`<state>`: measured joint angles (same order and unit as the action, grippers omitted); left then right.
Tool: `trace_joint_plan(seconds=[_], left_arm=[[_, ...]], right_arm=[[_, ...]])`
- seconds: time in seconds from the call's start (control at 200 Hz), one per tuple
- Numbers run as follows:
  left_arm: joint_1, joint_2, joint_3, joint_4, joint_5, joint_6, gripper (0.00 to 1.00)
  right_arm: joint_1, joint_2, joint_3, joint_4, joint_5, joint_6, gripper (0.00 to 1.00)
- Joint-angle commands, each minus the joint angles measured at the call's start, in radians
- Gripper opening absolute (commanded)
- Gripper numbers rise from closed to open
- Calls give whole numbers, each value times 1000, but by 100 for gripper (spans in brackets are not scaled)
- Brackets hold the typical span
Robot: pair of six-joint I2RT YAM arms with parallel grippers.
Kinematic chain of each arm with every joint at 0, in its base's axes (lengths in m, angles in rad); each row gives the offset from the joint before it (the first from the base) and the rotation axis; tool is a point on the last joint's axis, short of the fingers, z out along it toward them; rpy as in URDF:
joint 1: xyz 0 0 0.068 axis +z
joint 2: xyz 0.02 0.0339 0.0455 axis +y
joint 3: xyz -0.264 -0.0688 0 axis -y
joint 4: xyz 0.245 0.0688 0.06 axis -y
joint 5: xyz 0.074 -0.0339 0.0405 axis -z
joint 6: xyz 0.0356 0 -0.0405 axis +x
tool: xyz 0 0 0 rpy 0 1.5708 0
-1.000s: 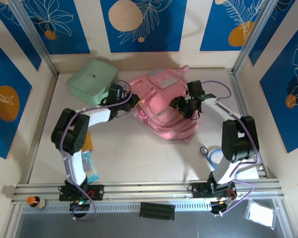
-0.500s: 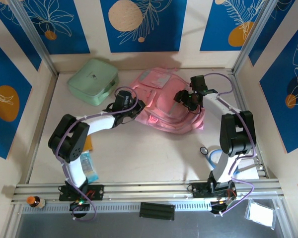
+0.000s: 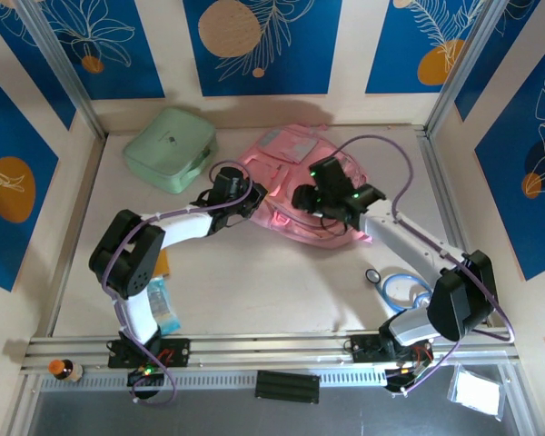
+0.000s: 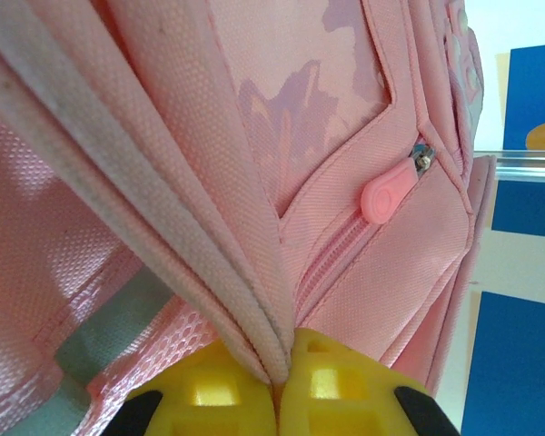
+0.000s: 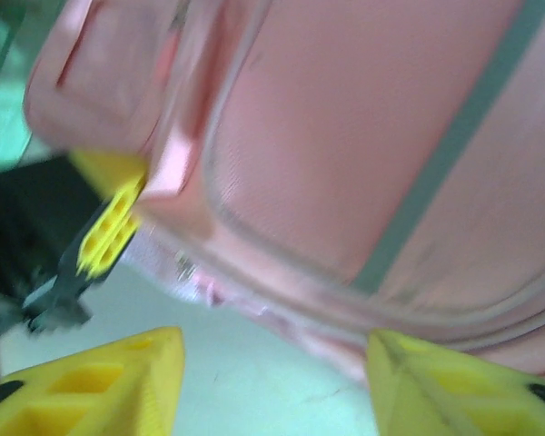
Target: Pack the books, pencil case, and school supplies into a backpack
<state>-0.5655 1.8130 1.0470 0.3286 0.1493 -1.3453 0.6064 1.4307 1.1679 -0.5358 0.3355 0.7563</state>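
- Top external view: we see the pink backpack point(image 3: 282, 168) lying flat on the table point(image 3: 254, 272), slightly right of centre in the upper half of the frame.
- At the backpack's left edge we see the left hand point(image 3: 248, 193), touching the fabric.
- Over the middle of the backpack we see the right hand point(image 3: 302, 198). Its arm extends from the lower right of the frame.
- In the upper left of the table we note a mint-green case point(image 3: 170, 148), apart from the backpack.
- Left wrist view: at bottom centre we find the two yellow fingers point(image 4: 345, 391) pressed together, pinching a pale webbing edge point(image 4: 182, 200) of the backpack. A pink zip pull point(image 4: 391, 189) hangs on a pocket at the right.
- Right wrist view: we see the right hand's fingers point(image 5: 118, 381) spread wide at the lower corners, with nothing between them. The backpack spans the upper part, just above the fingertips, and we cannot tell whether they touch it.
- In the same view, at left centre, we see a yellow finger of the left hand meeting the backpack's corner.
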Motion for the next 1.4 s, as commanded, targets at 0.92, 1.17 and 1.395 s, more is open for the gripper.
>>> trace_joint_plan(seconds=[0.92, 1.17, 1.395], left_arm=[[-51, -18, 24, 64, 141, -86, 7], [-51, -20, 16, 72, 141, -90, 7], [-49, -22, 14, 66, 141, -85, 7]], right_arm=[[171, 299, 75, 148, 240, 236, 31], [153, 330, 94, 137, 271, 235, 26], [141, 337, 98, 117, 304, 197, 16]])
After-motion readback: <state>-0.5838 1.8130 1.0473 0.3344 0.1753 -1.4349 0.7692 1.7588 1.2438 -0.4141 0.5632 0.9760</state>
